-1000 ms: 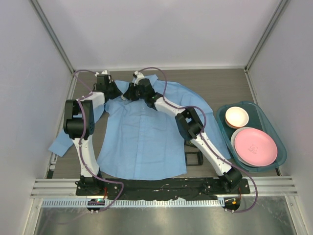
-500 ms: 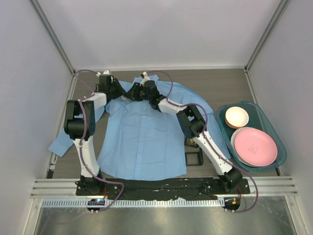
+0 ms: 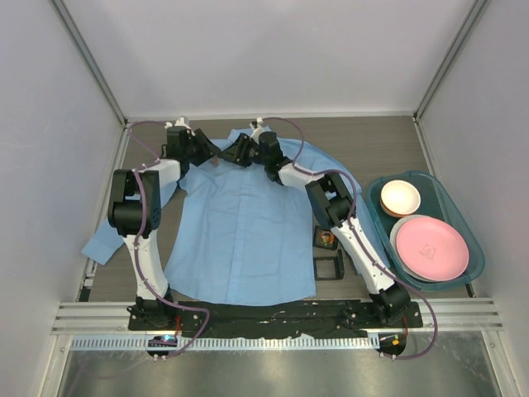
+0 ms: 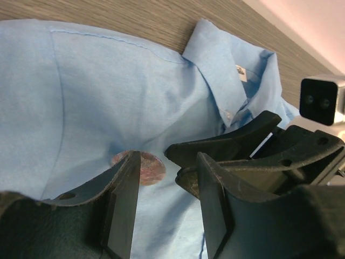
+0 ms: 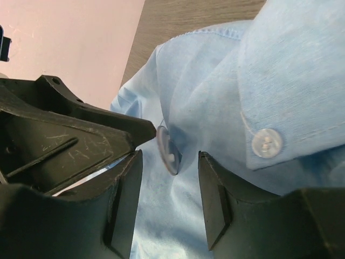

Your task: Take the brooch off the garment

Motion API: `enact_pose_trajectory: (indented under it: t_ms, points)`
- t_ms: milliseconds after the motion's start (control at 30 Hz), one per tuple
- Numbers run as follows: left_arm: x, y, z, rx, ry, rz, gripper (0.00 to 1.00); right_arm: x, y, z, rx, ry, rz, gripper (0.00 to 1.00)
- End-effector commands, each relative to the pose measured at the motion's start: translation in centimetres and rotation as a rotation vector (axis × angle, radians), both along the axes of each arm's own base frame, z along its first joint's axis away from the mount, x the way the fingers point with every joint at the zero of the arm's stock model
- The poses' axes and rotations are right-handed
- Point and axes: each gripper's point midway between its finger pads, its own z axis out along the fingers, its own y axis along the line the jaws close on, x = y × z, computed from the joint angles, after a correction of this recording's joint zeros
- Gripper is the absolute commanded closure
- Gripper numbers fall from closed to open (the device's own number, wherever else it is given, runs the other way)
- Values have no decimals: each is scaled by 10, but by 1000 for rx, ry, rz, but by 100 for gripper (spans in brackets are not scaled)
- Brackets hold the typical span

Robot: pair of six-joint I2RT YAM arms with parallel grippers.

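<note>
- Top external view: over the last second both arms have crept to the right across the shirt (image 3: 240, 231). The left gripper (image 3: 205, 150) and right gripper (image 3: 237, 153) now face each other nose to nose just below the collar (image 4: 221, 70).
- The brooch (image 4: 145, 166), a small reddish disc, is pinned to the chest panel just beside the collar, right between the two grippers.
- Left wrist view shows its fingers spread, with the disc half hidden behind one of them and nothing held.
- Right wrist view has its fingers spread too, straddling the disc edge-on and, as far as I can see, not touching it.
- I'd say the approach is finished and the pinch comes next. Catching cloth along with the brooch looks like the risk.
</note>
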Motion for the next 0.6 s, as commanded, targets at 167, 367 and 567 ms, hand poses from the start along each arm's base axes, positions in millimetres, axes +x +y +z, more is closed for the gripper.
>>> enact_pose_trajectory:
  t_ms: [167, 367, 567]
  points:
    - [5, -27, 18, -130, -66, -79, 49, 13, -14, 53, 87, -106, -20, 49]
    - [1, -10, 38, -94, -131, -16, 49, 2, 5, 41, 18, -144, 22, 62]
    - [-6, 28, 36, -70, -131, 104, 57, -4, 23, 27, -107, -215, 5, 62]
